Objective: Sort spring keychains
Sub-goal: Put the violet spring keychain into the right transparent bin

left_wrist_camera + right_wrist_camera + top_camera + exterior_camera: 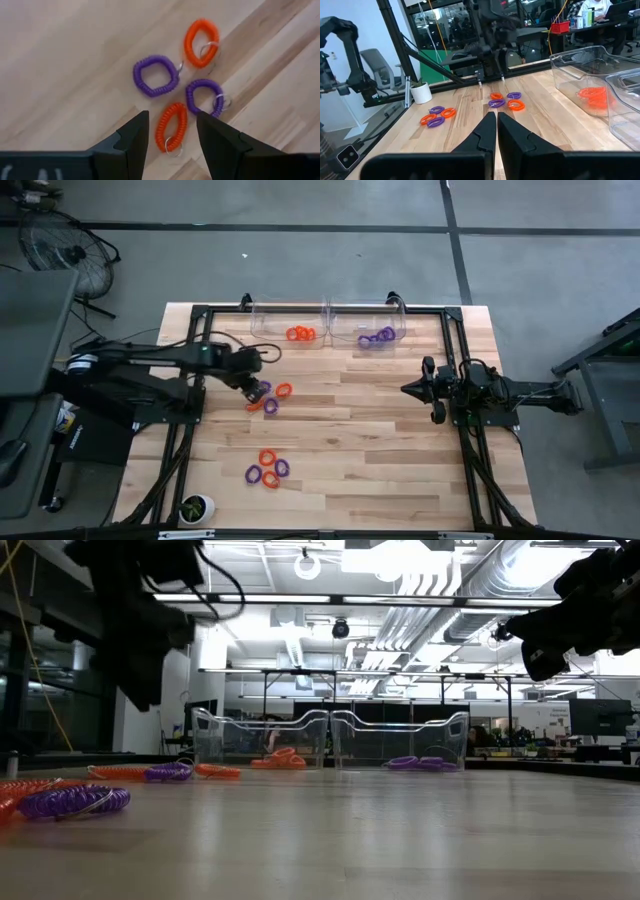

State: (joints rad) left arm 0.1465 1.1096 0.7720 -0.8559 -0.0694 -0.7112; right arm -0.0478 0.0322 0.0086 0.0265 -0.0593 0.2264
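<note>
Orange keychain (171, 127) on table between open left tool (172, 131) fingers.

Left arm stretched inward over the table's left-centre, left gripper (171, 131) pointing down with fingers spread apart, right arm folded at the right edge, right gripper (496, 131) fingers pressed together

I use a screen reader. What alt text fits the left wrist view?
The open left gripper hovers over an orange keychain lying on the wooden table, between its fingers. Two purple keychains and another orange one lie beyond.
</note>
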